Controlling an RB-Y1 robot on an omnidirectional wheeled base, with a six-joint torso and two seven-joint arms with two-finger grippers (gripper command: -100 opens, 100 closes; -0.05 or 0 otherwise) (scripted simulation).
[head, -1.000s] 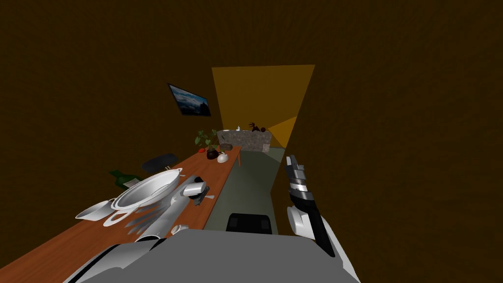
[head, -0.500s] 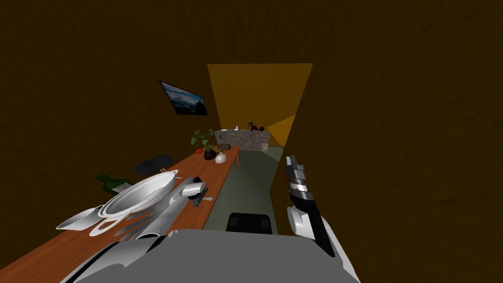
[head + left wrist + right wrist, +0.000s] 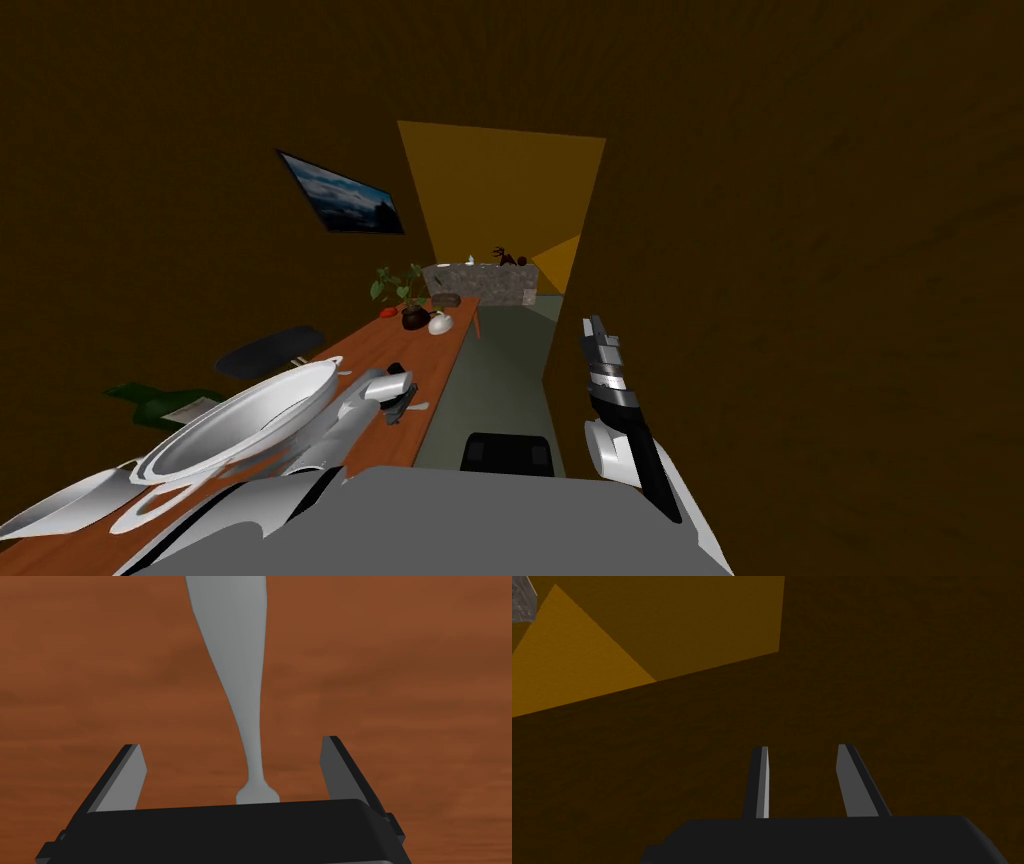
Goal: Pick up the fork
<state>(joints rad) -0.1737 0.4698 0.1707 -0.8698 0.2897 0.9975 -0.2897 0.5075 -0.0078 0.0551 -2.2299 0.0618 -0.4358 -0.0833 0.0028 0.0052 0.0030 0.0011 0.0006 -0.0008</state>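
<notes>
So the grey fork (image 3: 239,676) lies flat on the brown table (image 3: 400,676), its handle between the left gripper (image 3: 230,743) blades, which are spread wide and touch neither side. White bowl (image 3: 240,430) sits at its 9 o'clock. Right gripper (image 3: 803,748) is slightly apart and empty.

Bare table (image 3: 400,676) flanks the fork (image 3: 240,676) between the left hand's (image 3: 230,742) spread fingers (image 3: 127,776); a wide bowl (image 3: 240,425) stands close alongside.

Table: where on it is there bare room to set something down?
Free: the bare wood of the table between the left gripper and the plant pot. Crowded: the near end, with the big bowl and a plate.
</notes>
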